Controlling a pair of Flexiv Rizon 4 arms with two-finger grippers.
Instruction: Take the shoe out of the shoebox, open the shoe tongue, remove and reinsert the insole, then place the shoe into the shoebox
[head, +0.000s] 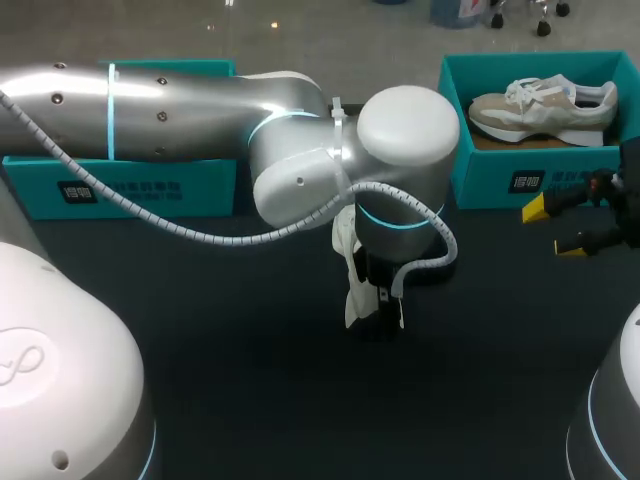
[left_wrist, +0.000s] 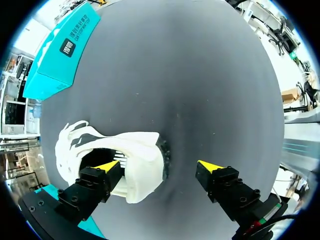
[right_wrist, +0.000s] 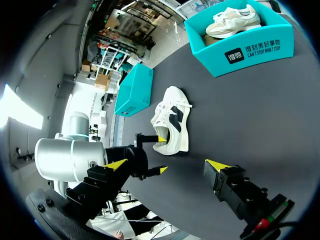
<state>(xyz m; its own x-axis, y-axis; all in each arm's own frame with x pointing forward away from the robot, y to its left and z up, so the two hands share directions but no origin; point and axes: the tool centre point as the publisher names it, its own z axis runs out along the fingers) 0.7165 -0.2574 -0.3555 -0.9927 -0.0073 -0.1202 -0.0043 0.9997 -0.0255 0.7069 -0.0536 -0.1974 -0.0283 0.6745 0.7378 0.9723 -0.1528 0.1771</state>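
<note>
The white shoe (right_wrist: 172, 126) with dark side markings is out of its box and lies on the dark bench (head: 250, 400). I place everything else from it.

My left arm (head: 200, 100) comes across to the shoe and points straight down at it, so in the head view only a narrow strip of white shows under the wrist. My left jaws are spread. One yellow fingertip (left_wrist: 107, 166) sits at the shoe's opening, against the pale upper and seemingly just inside the collar. The other fingertip (left_wrist: 211, 166) hangs beside the shoe over bare bench, touching nothing. Only one finger meets the shoe, so nothing is pinched. From the right wrist view the same tip shows at the shoe's collar, with its partner clear of the sole. I cannot tell whether the shoe stands on its sole or is tipped.

Beyond the shoe and to its right, well apart from it, stands the open teal shoebox (head: 500, 180) with a beige shoe (head: 545, 105) lying in it. Beyond the shoe and to its left is a second teal box (head: 120, 188), partly hidden behind my left arm.

My right jaws hang well to the right of the shoe, nearer to me than the shoebox. Their yellow fingertips (head: 535, 208) are wide apart and empty
</note>
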